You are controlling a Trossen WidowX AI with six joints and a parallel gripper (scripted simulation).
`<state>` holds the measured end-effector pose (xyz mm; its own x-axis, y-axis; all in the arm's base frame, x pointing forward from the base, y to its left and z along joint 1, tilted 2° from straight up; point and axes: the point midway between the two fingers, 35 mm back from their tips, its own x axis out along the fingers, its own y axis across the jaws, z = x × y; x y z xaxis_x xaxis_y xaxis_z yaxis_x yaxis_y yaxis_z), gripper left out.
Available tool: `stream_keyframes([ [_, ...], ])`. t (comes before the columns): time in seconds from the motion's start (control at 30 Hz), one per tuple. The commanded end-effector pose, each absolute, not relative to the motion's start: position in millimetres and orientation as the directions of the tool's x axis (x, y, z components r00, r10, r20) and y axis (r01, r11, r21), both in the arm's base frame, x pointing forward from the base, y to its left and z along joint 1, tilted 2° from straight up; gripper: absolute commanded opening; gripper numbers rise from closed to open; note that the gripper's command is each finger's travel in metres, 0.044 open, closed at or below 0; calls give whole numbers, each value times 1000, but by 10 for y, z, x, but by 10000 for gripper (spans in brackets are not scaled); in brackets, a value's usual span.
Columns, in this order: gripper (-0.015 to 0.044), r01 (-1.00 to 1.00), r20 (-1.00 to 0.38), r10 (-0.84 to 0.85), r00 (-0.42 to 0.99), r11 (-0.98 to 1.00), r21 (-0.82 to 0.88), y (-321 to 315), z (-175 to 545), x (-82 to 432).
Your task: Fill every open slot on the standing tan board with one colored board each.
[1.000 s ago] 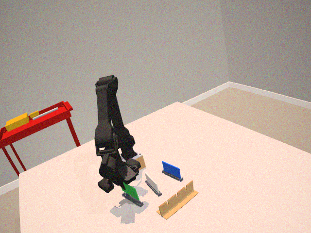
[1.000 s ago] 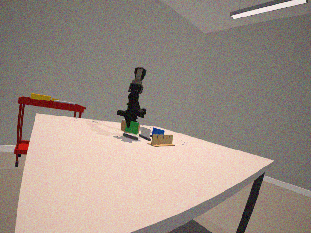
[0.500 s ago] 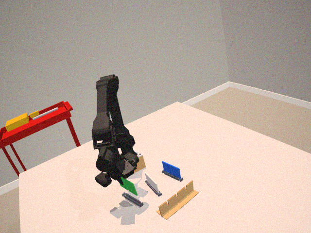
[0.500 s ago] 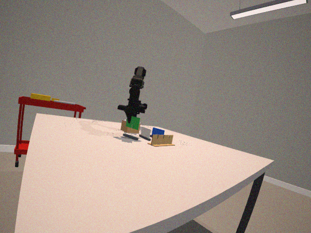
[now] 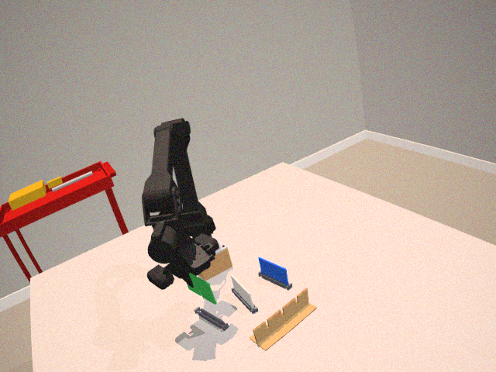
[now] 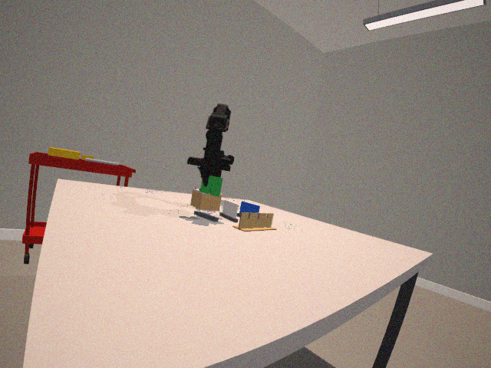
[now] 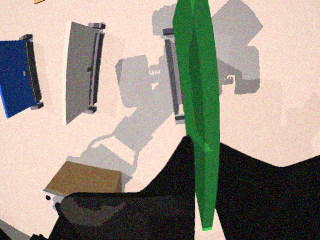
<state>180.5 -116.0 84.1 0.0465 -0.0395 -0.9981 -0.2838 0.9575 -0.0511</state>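
Evidently the tool (image 5: 190, 279) (image 6: 205, 182) (image 7: 194, 142) is pinching the green board (image 5: 203, 289) (image 6: 212, 185) (image 7: 202, 95) near one end of it, which leaves most of the board sticking out past the fingers. It is held up in the air, over its own holder (image 5: 211, 318) (image 6: 205, 215) (image 7: 174, 80), which stands vacant on the table (image 5: 360, 248) (image 6: 198, 277) (image 7: 30, 142); that height presumably lets it pass over its neighbours without knocking them. The board is kept upright, as it must be to drop into a slot, though its notch cannot be made out. The white board (image 5: 241, 290) (image 6: 229, 208) (image 7: 80, 72) and the blue board (image 5: 273, 271) (image 6: 249, 208) (image 7: 15, 77) each stand on edge in a holder, so that a pair of fingers can grip them from above. Nearer than these to the table's right-hand edge in the outside view, the tan board (image 5: 280, 318) (image 6: 255, 221) stands on a flat foot, probably to steady it under a downward push. Its three slots face up, all unfilled, so no board is yet fitted. The next move calls for carrying the green board across and setting it crosswise over a slot; gripped off-centre, it might swivel if its notch met the rim instead.
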Motion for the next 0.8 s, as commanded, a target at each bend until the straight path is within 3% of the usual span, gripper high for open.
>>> stream_keyframes([
  [0.0,0,-278,-998,-41,51,959,-54,-1158,877,1840],
  [0.77,0,-253,-998,-46,54,966,-58,-998,932,2276],
])
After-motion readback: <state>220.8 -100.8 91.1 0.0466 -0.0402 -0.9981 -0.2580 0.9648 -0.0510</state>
